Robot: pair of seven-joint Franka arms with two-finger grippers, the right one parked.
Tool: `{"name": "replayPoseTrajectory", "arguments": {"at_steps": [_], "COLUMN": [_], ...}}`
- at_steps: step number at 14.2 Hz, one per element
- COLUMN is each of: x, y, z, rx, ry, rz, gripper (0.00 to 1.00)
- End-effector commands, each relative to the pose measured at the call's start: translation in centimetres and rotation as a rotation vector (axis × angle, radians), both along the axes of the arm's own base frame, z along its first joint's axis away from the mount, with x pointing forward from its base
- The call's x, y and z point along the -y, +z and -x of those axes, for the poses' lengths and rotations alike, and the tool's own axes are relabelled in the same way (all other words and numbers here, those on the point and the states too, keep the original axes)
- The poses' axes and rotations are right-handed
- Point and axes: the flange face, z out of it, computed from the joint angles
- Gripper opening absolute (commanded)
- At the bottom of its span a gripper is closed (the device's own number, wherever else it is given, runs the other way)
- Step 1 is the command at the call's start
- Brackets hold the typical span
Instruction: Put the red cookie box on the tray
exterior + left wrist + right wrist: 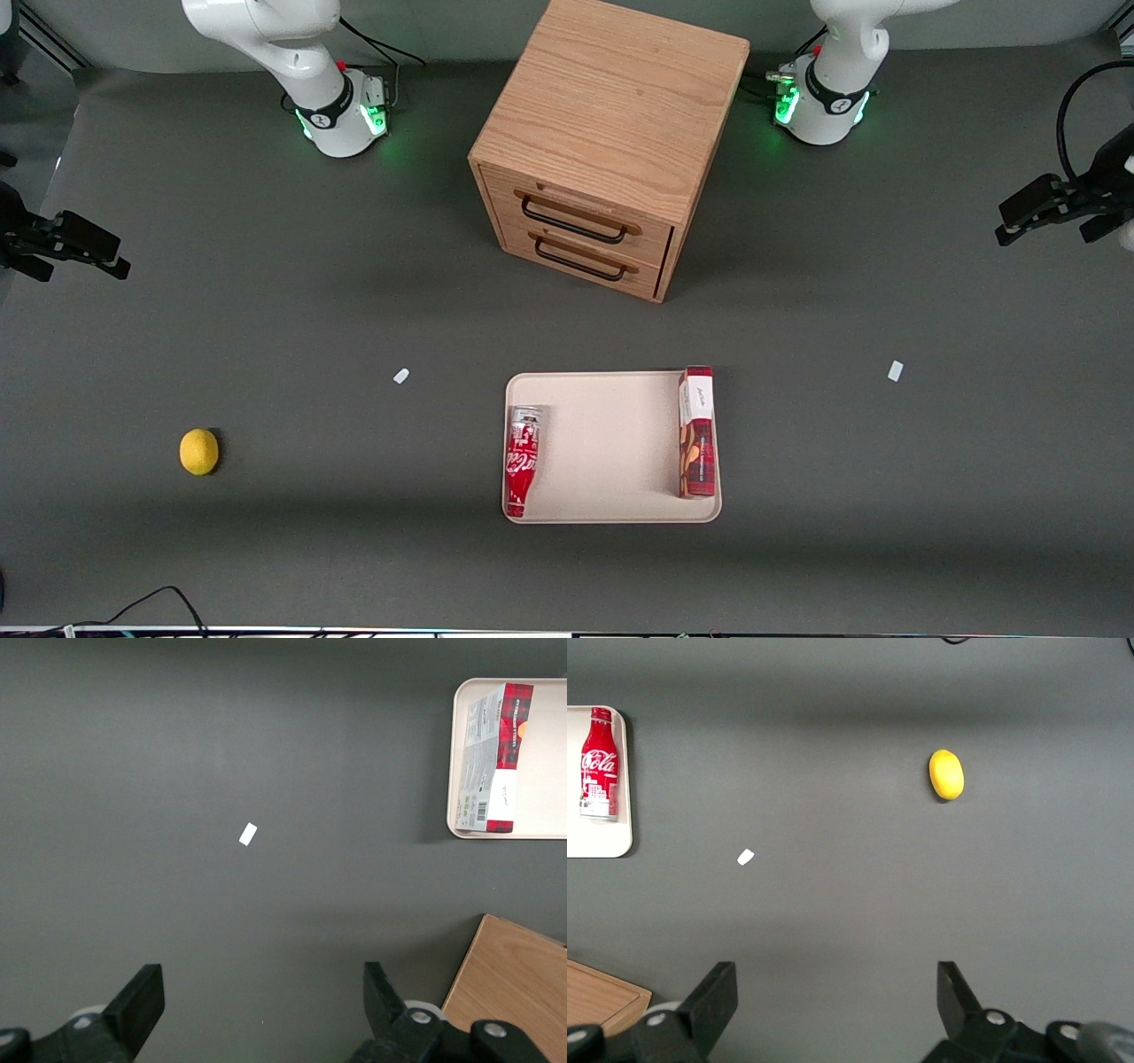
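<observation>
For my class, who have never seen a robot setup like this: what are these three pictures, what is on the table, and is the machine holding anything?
These show two robot arms bolted to a grey table. One picture looks down from the front; the other two come from cameras on each arm's wrist, so you see black fingers at the edge. On the table stands a wooden cabinet with two drawers. Nearer the front camera is a tray holding a red cookie box along one edge and a soda bottle along the other. A lemon lies toward the parked arm's end. The working hand is open, holds nothing, and hangs over bare table toward its own end, well away from the tray.
</observation>
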Motion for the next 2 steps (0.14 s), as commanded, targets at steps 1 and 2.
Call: {"name": "replayPoseTrajectory", "arguments": {"at_steps": [1,2], "x": [-0.02,-0.03], "y": [0.36,0.42], "z": [1.34,1.31], "rx": [-0.002,-0.002], "ry": [-0.014,-0.014], "rz": [-0.006,-0.006], "gripper": [1.00,1.00]}}
